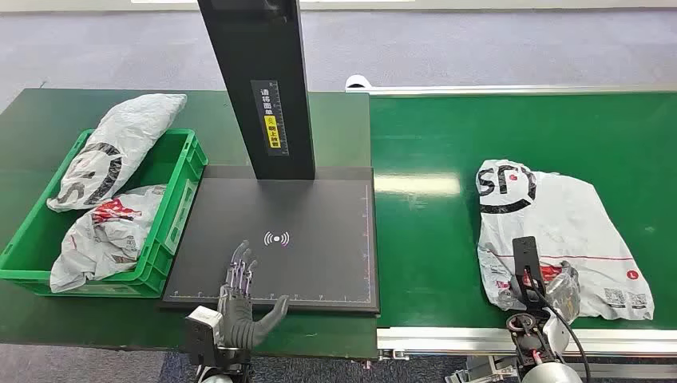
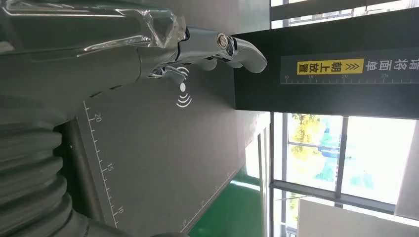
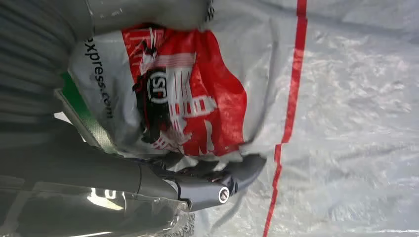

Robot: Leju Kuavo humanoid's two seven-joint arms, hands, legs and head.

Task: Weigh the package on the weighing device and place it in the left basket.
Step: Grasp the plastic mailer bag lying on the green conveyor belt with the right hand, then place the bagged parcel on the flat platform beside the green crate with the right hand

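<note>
A white plastic courier package [image 1: 571,219] with black and red print lies on the green belt at the right. My right hand [image 1: 556,286] sits at its near edge. In the right wrist view the thumb [image 3: 220,183] and fingers pinch the crumpled red-printed corner of the package [image 3: 197,98]. The black weighing platform [image 1: 319,263] with its dark column [image 1: 259,88] stands in the middle, with nothing on it. My left hand [image 1: 239,297] hovers over the platform's front edge, fingers [image 2: 217,47] spread and holding nothing. The green basket [image 1: 182,199] stands left of the platform.
Two white packages are in the basket, one [image 1: 112,152] leaning over its far rim, one [image 1: 104,239] lying inside. The green belt [image 1: 431,239] runs between the scale and the package. The table's metal front edge [image 1: 447,341] is close to my right arm.
</note>
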